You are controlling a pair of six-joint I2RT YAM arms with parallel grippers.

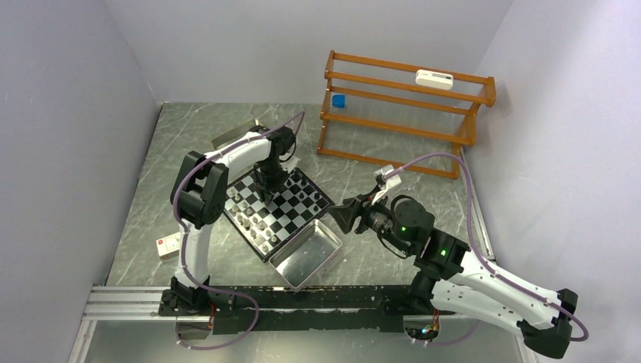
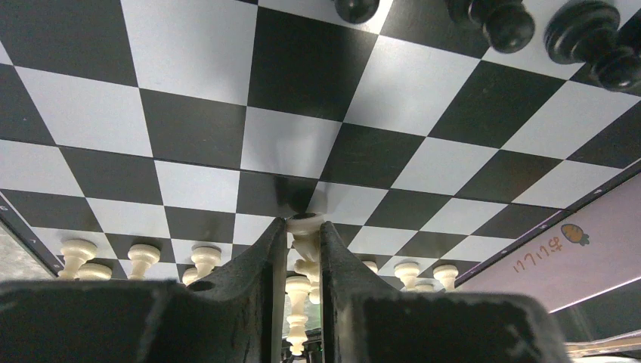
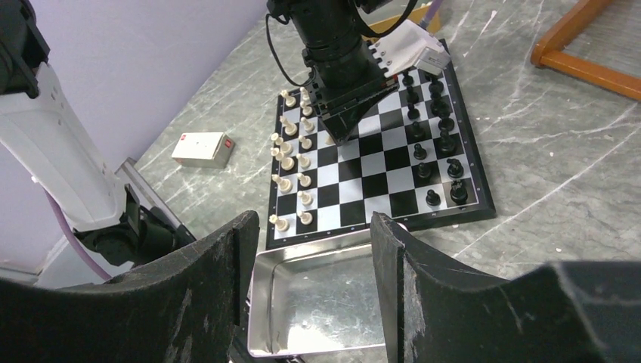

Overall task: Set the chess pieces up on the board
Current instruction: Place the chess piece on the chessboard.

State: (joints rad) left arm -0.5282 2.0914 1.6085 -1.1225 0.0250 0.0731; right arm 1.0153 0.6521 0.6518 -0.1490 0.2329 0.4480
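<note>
Over the board, my left gripper pinches a white piece low for placing; right gripper, jaws spread and empty, hangs clear by the tray.

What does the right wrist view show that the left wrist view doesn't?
Right wrist only: the full board, the metal tray next to it, a small white box on the table, a wooden rack corner, and the open, empty right gripper.
Left wrist only: a close-up of the left gripper pinching a cream piece, and a carrot print beside the board.
Both: checkered squares, the left gripper itself, rows of cream pieces, black pieces.
</note>
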